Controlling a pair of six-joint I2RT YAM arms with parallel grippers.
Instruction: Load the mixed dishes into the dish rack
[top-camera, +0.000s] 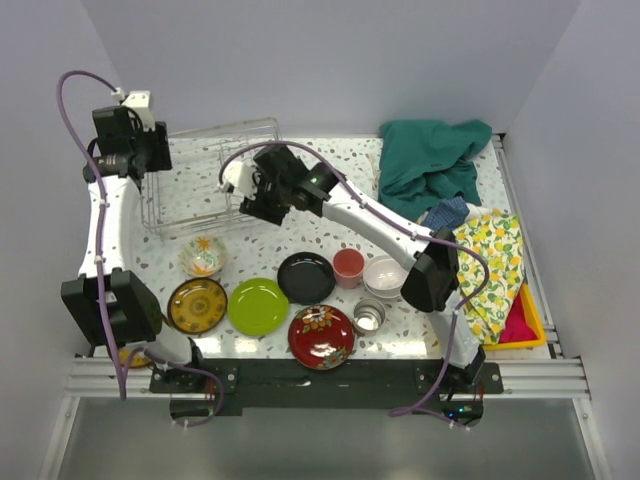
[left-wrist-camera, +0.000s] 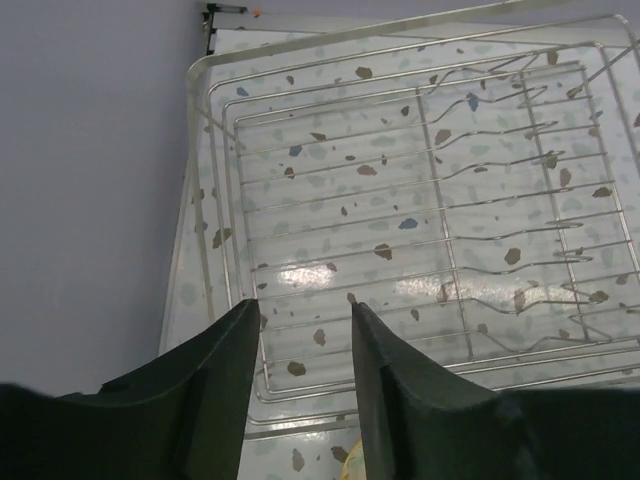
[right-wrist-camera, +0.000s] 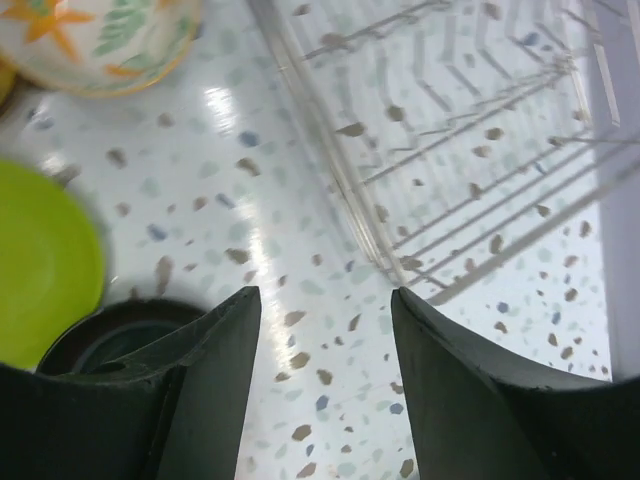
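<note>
The dish rack (top-camera: 210, 175), a silver wire basket, stands at the back left with nothing in it. It also shows in the left wrist view (left-wrist-camera: 420, 200) and the right wrist view (right-wrist-camera: 450, 130). My left gripper (top-camera: 148, 160) is open and empty over its left edge (left-wrist-camera: 305, 310). My right gripper (top-camera: 256, 205) is open and empty just outside the rack's front right corner (right-wrist-camera: 325, 295). On the table lie a floral bowl (top-camera: 202, 255), a brown-gold plate (top-camera: 197, 305), a lime-green plate (top-camera: 258, 306), a black plate (top-camera: 306, 277), a red floral plate (top-camera: 322, 336), a salmon-pink cup (top-camera: 348, 267), white bowls (top-camera: 385, 277) and a steel cup (top-camera: 369, 317).
A green cloth (top-camera: 430, 160) lies at the back right, with a blue cloth (top-camera: 447, 212) and a yellow-patterned cloth (top-camera: 490, 255) in front of it. A yellow tray (top-camera: 525, 335) sits at the right edge. Grey walls close in the left, back and right sides.
</note>
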